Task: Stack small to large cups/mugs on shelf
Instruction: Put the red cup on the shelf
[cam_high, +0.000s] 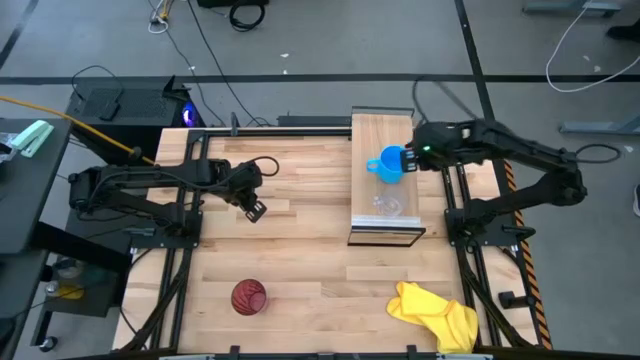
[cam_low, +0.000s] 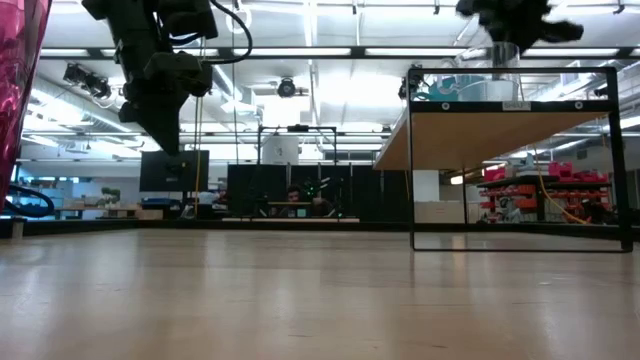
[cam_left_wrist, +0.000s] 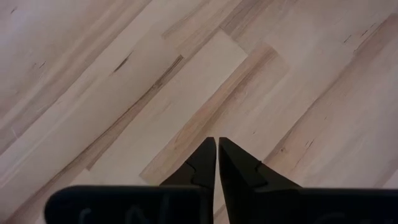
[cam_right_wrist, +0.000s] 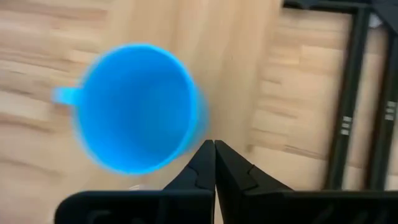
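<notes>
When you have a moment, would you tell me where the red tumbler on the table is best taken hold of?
Probably by its rim, from straight above. The red tumbler seems to stand upright near the table's front edge, nothing crowding it. The left gripper, fingers shut, hangs nearest; one finger inside and one outside the wall should hold.

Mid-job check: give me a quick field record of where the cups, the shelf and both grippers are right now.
shelf: raised board, right half of table
blue mug: upright on shelf, handle pointing away from right arm
clear cup: on shelf, apart from the mug
red tumbler: on tabletop, near front edge, off shelf
yellow cloth: front right of table
right gripper: shut, beside mug's rim, not holding it
left gripper: shut, above bare tabletop, left side
</notes>
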